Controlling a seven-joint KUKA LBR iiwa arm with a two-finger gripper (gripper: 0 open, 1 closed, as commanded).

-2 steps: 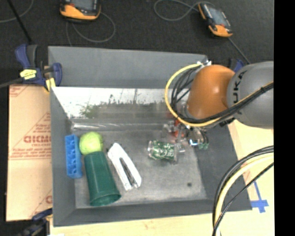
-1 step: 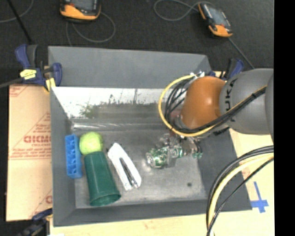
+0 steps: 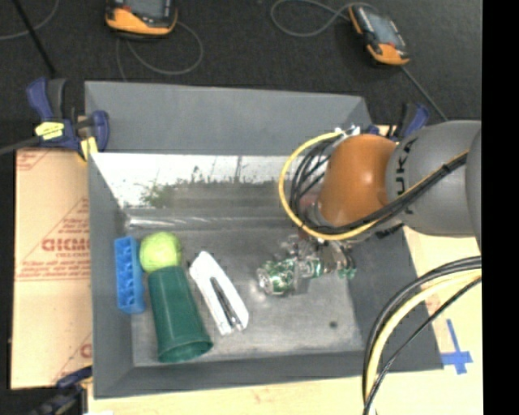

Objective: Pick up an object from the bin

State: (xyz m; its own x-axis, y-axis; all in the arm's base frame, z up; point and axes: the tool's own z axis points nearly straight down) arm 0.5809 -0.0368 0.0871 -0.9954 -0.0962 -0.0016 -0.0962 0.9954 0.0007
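Jaws down low in the bin (image 3: 243, 174), well right of the green cup (image 3: 177, 320); spread or pinched, cannot tell.

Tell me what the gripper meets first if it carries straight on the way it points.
Most likely the crumpled green object in the bin: the gripper points down at it, right of the white oblong object and apart from it. Depth is hard to judge from above.

Robotics lab, grey metal bin (image 3: 227, 121) under a cabled robot arm (image 3: 442, 182), orange handheld units (image 3: 139, 14) on dark surface (image 3: 243, 40)
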